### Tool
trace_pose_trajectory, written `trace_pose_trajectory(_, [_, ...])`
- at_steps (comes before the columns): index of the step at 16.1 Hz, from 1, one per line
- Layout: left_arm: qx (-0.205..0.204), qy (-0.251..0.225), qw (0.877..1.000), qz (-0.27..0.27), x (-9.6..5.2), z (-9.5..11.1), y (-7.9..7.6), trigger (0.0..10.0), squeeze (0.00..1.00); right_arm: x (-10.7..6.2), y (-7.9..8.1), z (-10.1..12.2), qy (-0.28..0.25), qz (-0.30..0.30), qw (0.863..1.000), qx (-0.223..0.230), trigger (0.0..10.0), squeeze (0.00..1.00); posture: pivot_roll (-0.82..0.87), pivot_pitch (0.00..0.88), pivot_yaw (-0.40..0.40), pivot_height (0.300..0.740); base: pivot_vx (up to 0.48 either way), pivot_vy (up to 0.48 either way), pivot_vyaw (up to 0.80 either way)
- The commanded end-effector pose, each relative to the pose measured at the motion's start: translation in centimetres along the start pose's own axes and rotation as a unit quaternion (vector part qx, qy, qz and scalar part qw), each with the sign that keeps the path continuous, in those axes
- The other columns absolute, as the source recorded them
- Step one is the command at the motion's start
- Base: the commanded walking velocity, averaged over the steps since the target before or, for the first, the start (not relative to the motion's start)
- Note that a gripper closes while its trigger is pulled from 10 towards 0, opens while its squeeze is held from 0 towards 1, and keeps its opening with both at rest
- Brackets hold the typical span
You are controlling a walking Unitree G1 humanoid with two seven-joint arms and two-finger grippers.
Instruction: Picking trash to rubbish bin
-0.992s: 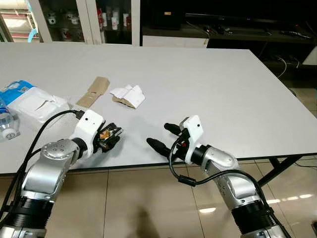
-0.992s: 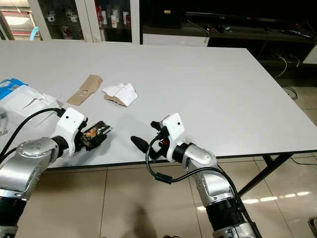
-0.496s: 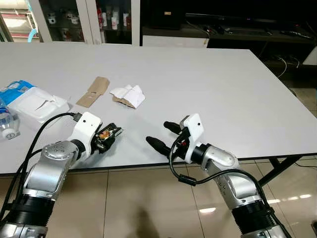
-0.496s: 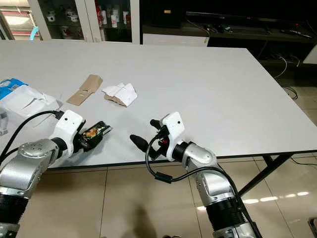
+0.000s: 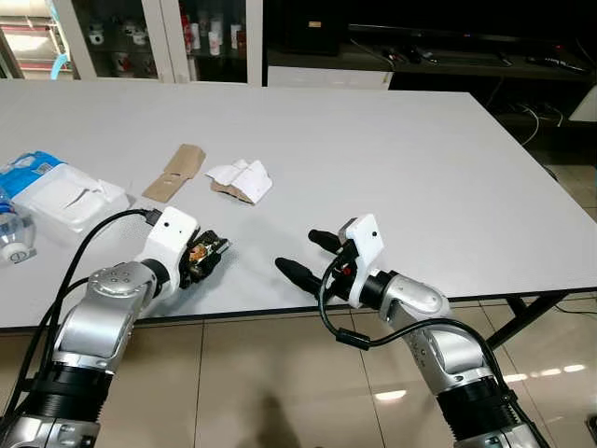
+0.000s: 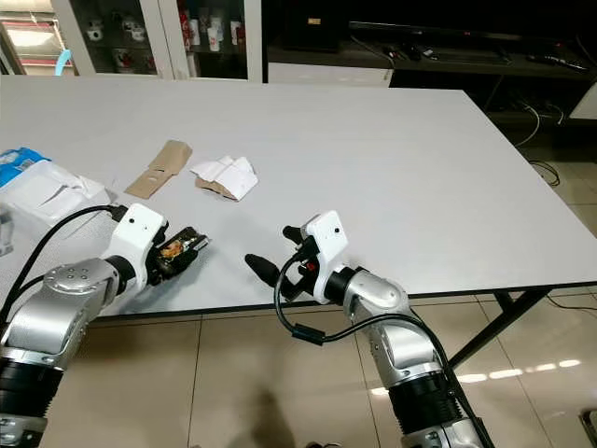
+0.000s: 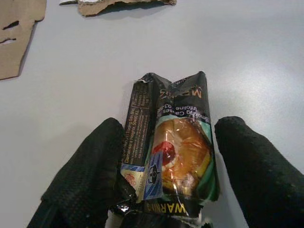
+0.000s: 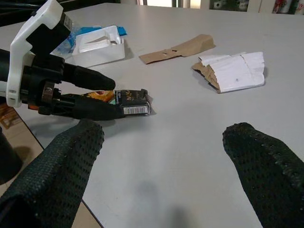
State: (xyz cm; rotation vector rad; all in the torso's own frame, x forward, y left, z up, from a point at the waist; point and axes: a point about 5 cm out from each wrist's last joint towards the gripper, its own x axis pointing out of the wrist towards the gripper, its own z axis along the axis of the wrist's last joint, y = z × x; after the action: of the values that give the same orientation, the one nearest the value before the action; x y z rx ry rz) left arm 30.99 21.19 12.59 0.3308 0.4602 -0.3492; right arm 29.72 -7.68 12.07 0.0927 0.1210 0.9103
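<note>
**Crumpled packet between the left pincer's fingers**

The left pincer [image 7: 161,156] straddles a glossy, crushed cigarette packet [image 7: 173,156] at the near edge of the smooth grey table [image 5: 401,159]; its lower end is cut off. Beyond lie torn cardboard [image 5: 175,173] and crumpled white paper [image 5: 244,179]. The right pincer [image 5: 306,257] hovers alongside, fingers wide.

Bare table [image 5: 401,159] ahead of open right gripper [image 5: 305,256], torn white cardboard [image 5: 242,179] and brown cardboard strip [image 5: 175,173] beyond left gripper [image 5: 207,260], white container [image 5: 63,198] at far left

Plastic bottle [image 5: 11,235] cut off at frame edge; crumpled packet [image 7: 172,152] base hidden btw fingers [image 7: 88,178].
</note>
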Motion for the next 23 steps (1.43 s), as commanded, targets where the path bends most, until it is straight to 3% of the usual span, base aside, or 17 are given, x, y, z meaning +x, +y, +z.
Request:
trace_pose_trajectory(1, [0.0,-0.004,1.0,0.004,0.1,0.5,0.1,0.0,0.0,-0.5,-0.2,0.1,-0.002,-0.002,1.0,0.003,10.0,0.0,0.02,0.04,-0.09,0.74,0.0,0.0,0.0])
trace_pose_trajectory(17, [0.011,0.006,1.0,0.01,0.2,0.6,0.0,0.0,0.0,-0.4,-0.2,0.1,-0.004,-0.003,1.0,0.007,10.0,0.0,0.02,0.039,-0.088,0.74,0.0,0.0,0.0])
trace_pose_trajectory(20, [0.008,-0.015,1.0,0.025,0.3,1.1,0.0,0.0,0.0,-0.4,-0.2,0.0,-0.003,-0.004,1.0,0.007,10.0,0.0,0.02,0.038,-0.087,0.74,0.0,0.0,0.0])
trace_pose_trajectory(21, [0.001,-0.049,0.997,0.056,0.4,2.1,0.6,10.0,0.0,-0.4,-0.4,0.0,-0.003,-0.011,1.0,0.006,10.0,0.0,0.02,0.039,-0.088,0.74,0.0,0.0,0.0])
trace_pose_trajectory(22, [-0.016,-0.088,0.99,0.112,0.4,3.3,1.6,10.0,0.0,-0.3,-0.7,-0.1,-0.001,-0.029,1.0,0.001,10.0,0.0,0.02,0.038,-0.088,0.74,0.0,0.0,0.0])
trace_pose_trajectory(23, [-0.021,-0.097,0.987,0.128,0.4,3.6,2.0,10.0,0.0,-0.2,-1.1,-0.1,0.0,-0.044,0.999,-0.003,10.0,0.0,0.02,0.037,-0.088,0.74,0.0,0.0,0.0])
